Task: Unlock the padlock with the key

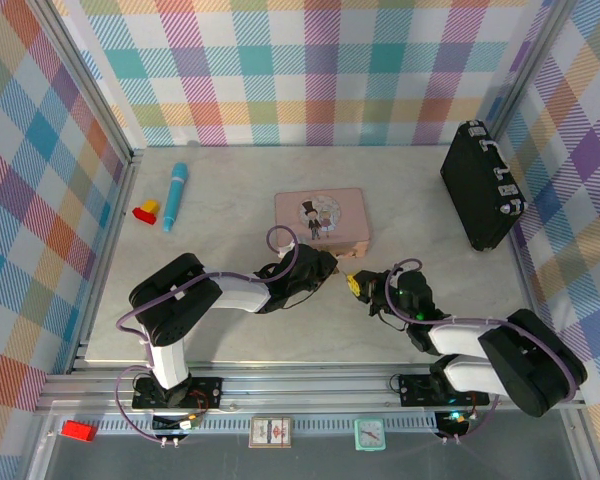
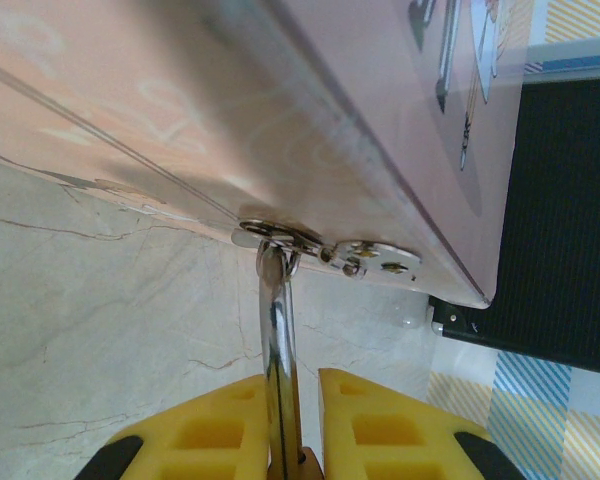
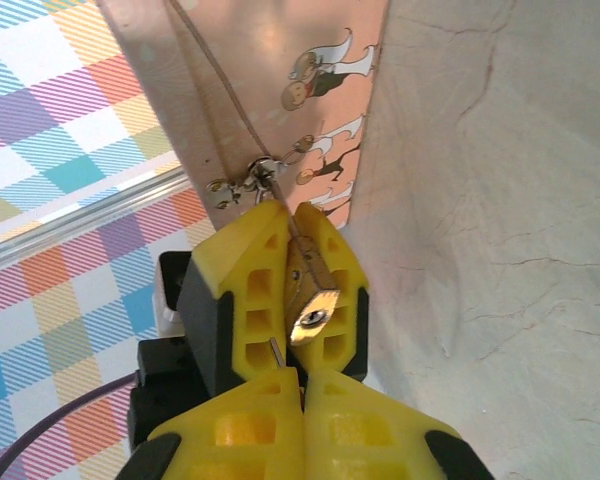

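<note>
- Brass marks the padlock. It hangs by its steel shackle from the hasp on the near side of the pink tin, at the tin's right end, around the middle of the table.
- The left hand is clenched on the padlock. Its yellow fingers press the lock from both sides, and the shackle runs up between them to the hasp.
- Purpose of this hold, as judged: it stops the lock swinging on the hasp and fixes its angle, so that the bottom face is presented to the other arm.
- The keyhole faces the right wrist camera squarely, which supports that reading.
- The right hand is clenched on the key. Only a thin grey blade projects from between its pads.
- The blade tip lies just beside the keyhole, offset to one side, and is not yet inserted.
- Next step, as judged: a small sideways correction, a straight push along the blade, then a turn.
- Risk: a skewed blade could glance off the brass face or push the lock out of line.
- The blue tube and the yellow-and-red blocks lie far left. The black case stands far right. All are well apart from the work.
</note>
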